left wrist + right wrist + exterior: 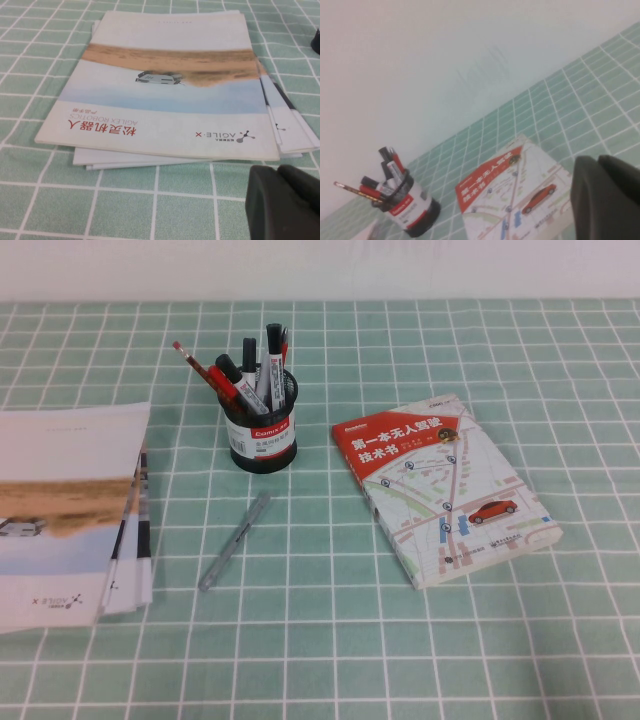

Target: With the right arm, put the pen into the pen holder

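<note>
The slim grey pen (pixel 235 540) lies flat on the green checked cloth, just in front of the pen holder (pixel 260 430). The holder is a black mesh cup with a red-and-white label, holding black-and-white markers, red pens and a pencil. It also shows in the right wrist view (pixel 412 212). Neither arm shows in the high view. My right gripper (pixel 597 161) is shut and empty, raised in front of the book, far from the pen. My left gripper (pixel 277 170) is shut and empty, low over the cloth beside the brochures. The pen shows in neither wrist view.
A red-and-white book (pixel 445 485) with a map cover lies right of the holder and also shows in the right wrist view (pixel 512 195). A stack of brochures (pixel 70 510) lies at the table's left edge, seen close in the left wrist view (pixel 165 85).
</note>
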`<control>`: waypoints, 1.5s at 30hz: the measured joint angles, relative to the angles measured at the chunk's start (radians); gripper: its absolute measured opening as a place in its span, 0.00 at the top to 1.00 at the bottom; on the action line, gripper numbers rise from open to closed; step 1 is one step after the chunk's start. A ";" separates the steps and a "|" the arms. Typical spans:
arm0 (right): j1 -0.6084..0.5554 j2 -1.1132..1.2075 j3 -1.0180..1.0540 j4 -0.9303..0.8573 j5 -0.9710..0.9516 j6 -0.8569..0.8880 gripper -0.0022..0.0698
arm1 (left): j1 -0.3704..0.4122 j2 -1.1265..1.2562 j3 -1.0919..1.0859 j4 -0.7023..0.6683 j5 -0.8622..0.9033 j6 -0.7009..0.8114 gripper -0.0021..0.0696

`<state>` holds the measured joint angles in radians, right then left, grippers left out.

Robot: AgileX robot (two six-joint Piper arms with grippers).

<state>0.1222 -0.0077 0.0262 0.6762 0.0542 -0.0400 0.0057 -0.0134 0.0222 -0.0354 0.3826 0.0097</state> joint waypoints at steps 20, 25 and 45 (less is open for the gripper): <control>0.000 0.575 -0.412 -0.033 0.551 -0.005 1.00 | 0.000 0.000 0.000 0.000 0.000 0.000 0.98; 0.000 0.802 -0.574 -0.100 0.655 -0.036 1.00 | 0.000 0.000 0.000 0.000 0.000 0.000 0.98; 0.535 1.650 -1.284 -0.475 0.724 0.298 1.00 | 0.000 0.000 0.000 0.000 0.000 0.000 0.98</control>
<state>0.6568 1.6418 -1.2575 0.2010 0.7783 0.2585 0.0057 -0.0134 0.0222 -0.0354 0.3826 0.0097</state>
